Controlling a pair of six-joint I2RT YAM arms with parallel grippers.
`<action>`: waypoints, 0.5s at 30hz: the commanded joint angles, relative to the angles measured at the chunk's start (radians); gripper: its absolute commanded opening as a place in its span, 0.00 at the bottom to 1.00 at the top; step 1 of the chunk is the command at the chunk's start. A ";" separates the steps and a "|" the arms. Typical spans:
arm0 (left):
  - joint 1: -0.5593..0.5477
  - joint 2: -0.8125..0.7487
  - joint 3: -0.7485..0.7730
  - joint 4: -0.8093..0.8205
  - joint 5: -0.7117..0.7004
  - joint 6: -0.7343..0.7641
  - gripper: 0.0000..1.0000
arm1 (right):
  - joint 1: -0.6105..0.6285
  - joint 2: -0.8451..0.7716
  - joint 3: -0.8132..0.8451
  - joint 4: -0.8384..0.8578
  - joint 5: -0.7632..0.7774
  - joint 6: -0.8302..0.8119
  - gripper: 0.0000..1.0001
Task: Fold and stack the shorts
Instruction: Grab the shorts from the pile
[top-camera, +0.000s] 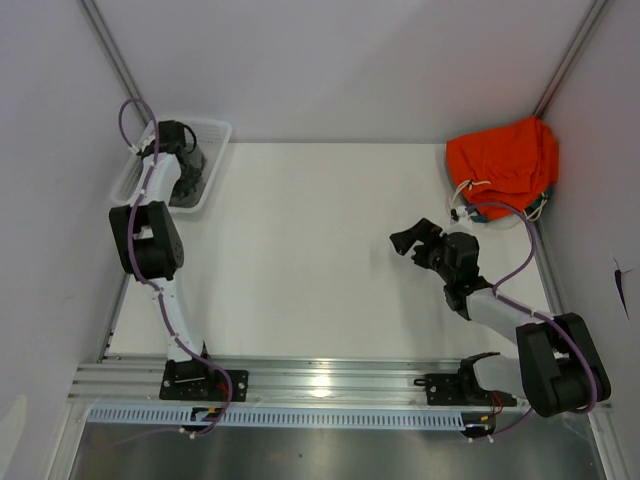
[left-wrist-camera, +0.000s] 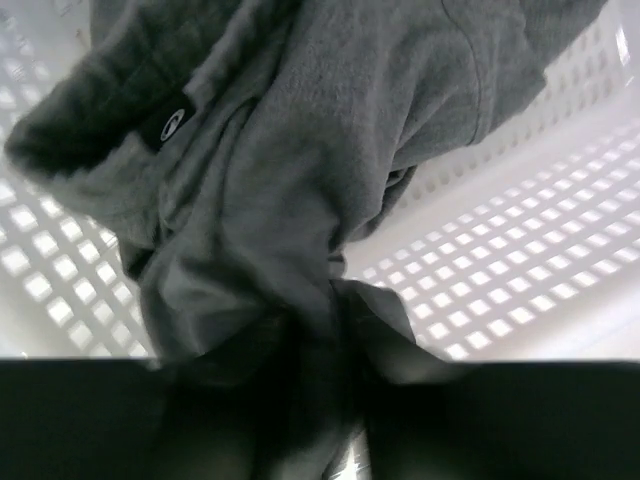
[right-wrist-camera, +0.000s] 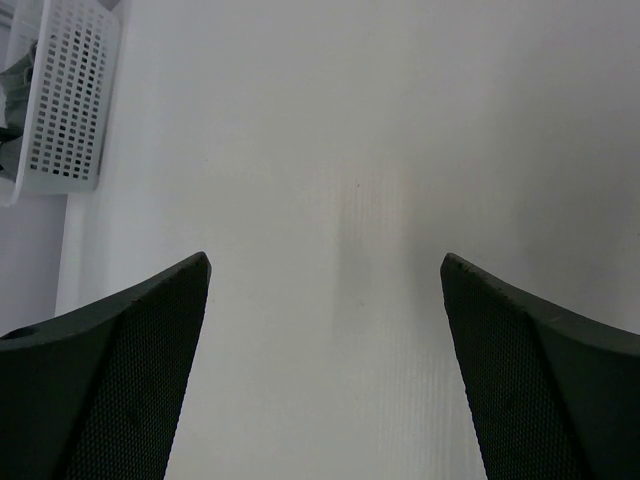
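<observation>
Pinching shorts (left-wrist-camera: 300, 180) inside basket (top-camera: 215, 128) with nearly closed left gripper (top-camera: 190, 150). Crumpled, no readable long axis. Wide open, empty at right gripper (right-wrist-camera: 325, 258).

White tabletop (top-camera: 320, 250), plain white walls (top-camera: 330, 60), aluminium rail (top-camera: 330, 375) near edge.

Left tool (top-camera: 194, 155) tips blurred amid shorts (left-wrist-camera: 300, 170)

A white table (top-camera: 320, 250) carries a white perforated basket (top-camera: 216, 133) at its far left corner and a bunched orange garment (top-camera: 500, 160) far right, perhaps atop another item.
</observation>
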 joint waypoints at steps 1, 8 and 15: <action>0.014 0.012 0.023 0.048 0.077 0.026 0.22 | -0.005 -0.023 0.029 0.008 0.013 -0.010 0.98; -0.004 -0.192 0.041 0.114 0.057 0.059 0.00 | -0.011 -0.023 0.031 0.003 0.008 -0.009 0.98; -0.139 -0.340 0.477 0.004 -0.090 0.211 0.01 | -0.015 -0.021 0.037 -0.002 0.002 -0.019 0.97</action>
